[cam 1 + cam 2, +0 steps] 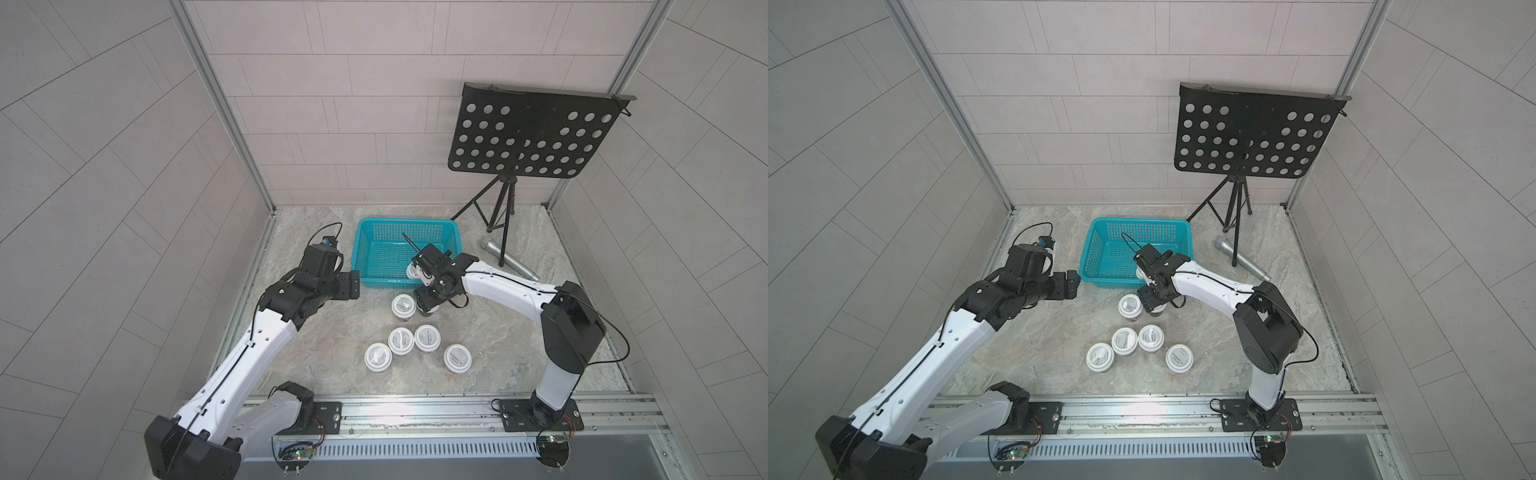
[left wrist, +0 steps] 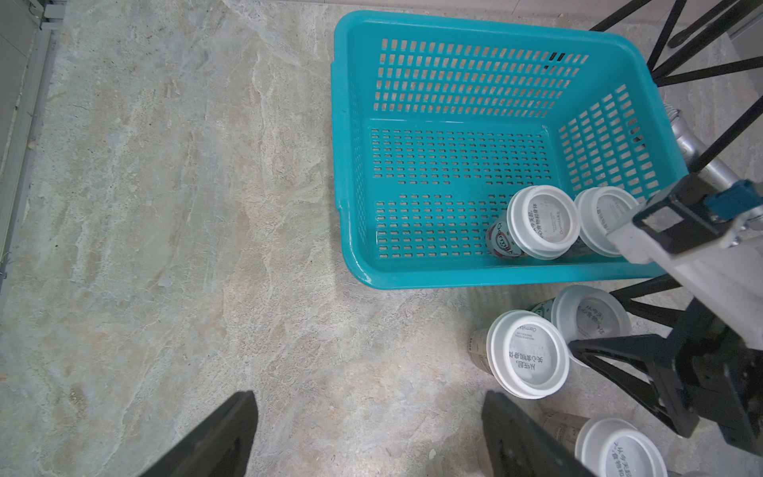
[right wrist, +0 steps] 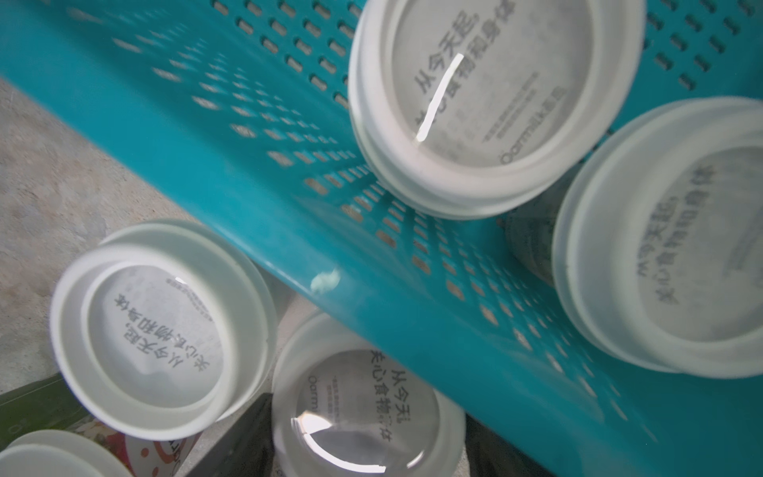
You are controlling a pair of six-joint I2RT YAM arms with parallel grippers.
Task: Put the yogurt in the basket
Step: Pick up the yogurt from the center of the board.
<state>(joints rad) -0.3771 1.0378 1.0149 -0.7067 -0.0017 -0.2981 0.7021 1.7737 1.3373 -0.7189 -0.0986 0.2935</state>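
Note:
The teal basket stands at the back middle of the table. Two white-lidded yogurt cups stand in its near right corner. Just outside its near wall my right gripper is down over another yogurt cup, one finger against each side of the lid; the cup stands on the table. A further cup stands right beside it. My left gripper hovers open and empty left of the basket.
Several more yogurt cups stand grouped nearer the front. A black music stand on a tripod and a silver microphone are at the back right. Walls close in the table on three sides.

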